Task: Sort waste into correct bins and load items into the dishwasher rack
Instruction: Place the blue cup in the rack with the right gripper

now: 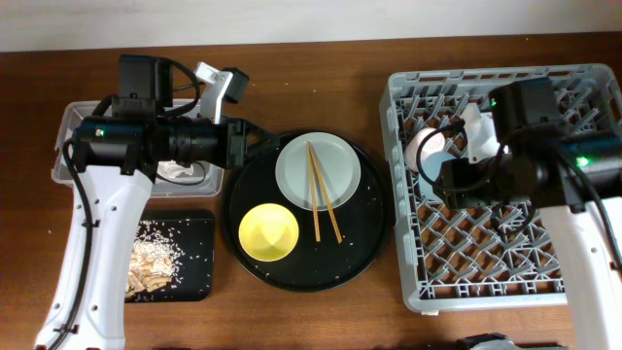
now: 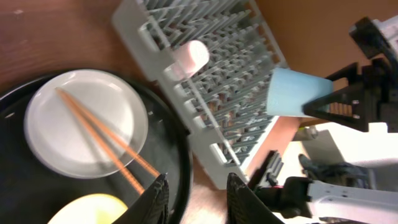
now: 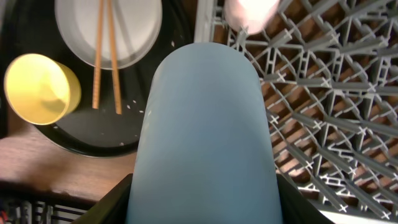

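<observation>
Overhead: chopsticks (image 1: 321, 194) lie across the plate (image 1: 340, 160), with the yellow bowl (image 1: 269, 233) beside it, both on the round black tray (image 1: 369, 243).
Left wrist: left fingers (image 2: 157, 202) parted, empty; pink cup (image 2: 189, 58) lies in the rack (image 2: 230, 112).
Right wrist: right fingers (image 3: 112, 208) clamp the blue cup (image 3: 205, 137) over the rack's edge.

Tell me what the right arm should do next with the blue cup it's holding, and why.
Probably lower it straight down. The right gripper is shut on the small blue cup above the large grey plastic peg rack, near the small pink cup already lying there. Free pegs show underneath, so setting it down before opening seems safest.
</observation>
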Action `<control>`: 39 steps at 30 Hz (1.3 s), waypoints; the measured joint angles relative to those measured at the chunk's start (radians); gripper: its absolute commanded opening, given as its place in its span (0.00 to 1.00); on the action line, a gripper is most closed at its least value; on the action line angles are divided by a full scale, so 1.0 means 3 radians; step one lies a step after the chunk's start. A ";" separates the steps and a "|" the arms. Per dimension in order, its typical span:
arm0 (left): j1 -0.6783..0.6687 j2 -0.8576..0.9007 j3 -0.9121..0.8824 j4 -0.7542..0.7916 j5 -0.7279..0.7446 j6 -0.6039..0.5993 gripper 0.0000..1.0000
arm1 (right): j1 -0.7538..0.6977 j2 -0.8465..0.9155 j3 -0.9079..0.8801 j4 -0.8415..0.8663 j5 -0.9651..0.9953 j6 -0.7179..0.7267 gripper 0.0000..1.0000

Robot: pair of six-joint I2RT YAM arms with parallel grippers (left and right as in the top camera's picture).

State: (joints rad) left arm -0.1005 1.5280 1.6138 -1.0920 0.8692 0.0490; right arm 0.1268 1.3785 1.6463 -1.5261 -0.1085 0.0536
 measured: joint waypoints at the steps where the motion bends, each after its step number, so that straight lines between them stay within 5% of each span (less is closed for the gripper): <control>1: 0.0000 0.0000 0.0000 -0.0027 -0.0067 0.0000 0.31 | 0.0000 0.0019 -0.0071 0.0009 0.0028 0.0009 0.45; 16: 0.0000 0.0000 0.0000 -0.0079 -0.0259 0.0000 0.31 | 0.0000 0.0195 -0.1338 0.0802 0.0416 0.0257 0.46; 23: 0.0000 0.0000 0.0000 -0.0079 -0.0259 0.0000 0.31 | 0.0000 0.0195 -0.1404 0.0879 0.0426 0.0273 0.74; 32: 0.0000 0.0000 0.0000 -0.0079 -0.0299 -0.0001 0.31 | 0.0000 0.0195 -0.1385 0.0885 0.0352 0.0272 0.75; 36: 0.0109 0.0000 0.0000 -0.0072 -0.0914 -0.0268 0.32 | 0.0036 0.0196 -0.1083 0.0924 -0.0341 0.0273 0.73; 38: 0.0360 0.0000 0.0000 -0.0072 -0.1269 -0.0423 0.42 | 0.0191 0.0196 -0.1055 0.1057 -0.0529 0.0271 0.73; 39: 0.0474 0.0000 0.0000 -0.0074 -0.1396 -0.0484 0.61 | 0.0331 0.0197 -0.1055 0.1128 -0.0607 0.0271 0.73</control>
State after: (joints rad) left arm 0.0418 1.5280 1.6138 -1.1141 0.4503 -0.0963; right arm 0.2260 1.4376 1.3296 -1.1877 -0.2905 0.1349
